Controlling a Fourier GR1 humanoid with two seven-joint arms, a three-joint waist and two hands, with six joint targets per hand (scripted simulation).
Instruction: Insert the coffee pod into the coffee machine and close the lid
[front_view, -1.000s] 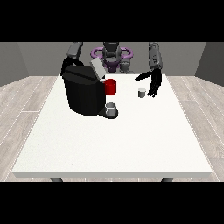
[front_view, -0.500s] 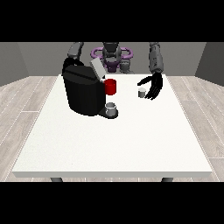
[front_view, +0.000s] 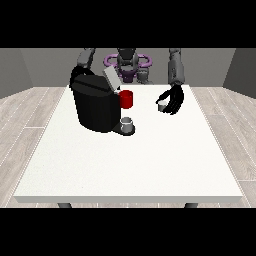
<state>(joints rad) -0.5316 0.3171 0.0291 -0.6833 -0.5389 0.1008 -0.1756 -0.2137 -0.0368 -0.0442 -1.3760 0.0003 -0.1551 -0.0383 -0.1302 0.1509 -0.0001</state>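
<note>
A black coffee machine (front_view: 95, 104) stands on the left half of the white table (front_view: 130, 160), its grey lid (front_view: 110, 78) tilted up open. A small grey cup (front_view: 127, 123) sits on the machine's drip base. The small light-grey coffee pod (front_view: 162, 105) rests on the table right of the machine. The hand at the view's right (front_view: 172, 100) curves round the pod from its right side, fingers bent about it. The other arm reaches down behind the machine, and its hand is hidden.
The machine's red pod holder juts out just right of its top, between it and the pod. The robot's torso (front_view: 128, 65) is behind the table's far edge. Wooden floor surrounds the table.
The hand at the view's right has drawn in toward the pod and its fingers have closed around it. The machine, lid and pod holder are unchanged.
</note>
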